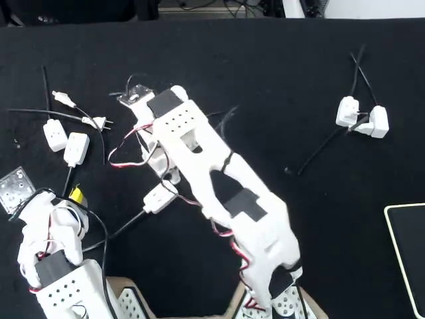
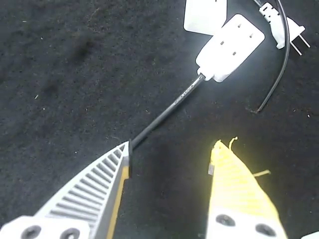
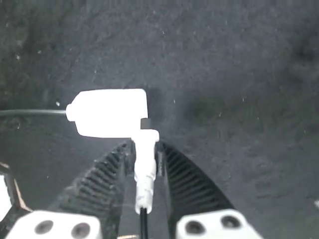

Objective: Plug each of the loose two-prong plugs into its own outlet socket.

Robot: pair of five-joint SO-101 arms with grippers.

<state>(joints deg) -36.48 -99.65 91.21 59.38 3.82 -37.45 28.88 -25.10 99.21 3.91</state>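
Black cloth covers the bench [image 1: 265, 80]. Nearest, the left tool [image 2: 172, 145] hangs over it with fingers spread wide and gripping nothing. The black lead [image 2: 164, 114] of a free socket [image 2: 229, 47] runs up beside one finger. Mid-bench, the right tool [image 3: 145, 147] is clamped tight on a white plug [image 3: 146, 164], whose nose is still in the air and only seems to touch the corner of a white socket block [image 3: 109, 113]. To seat it well, I judge the prongs must line up squarely with the slots before a straight push, with the block steadied (it lies loose and could slide). The prongs have not entered yet. Farther off lie a loose plug [image 1: 98, 121] and, far right, a joined-looking pair [image 1: 362, 119], too small to be sure of.
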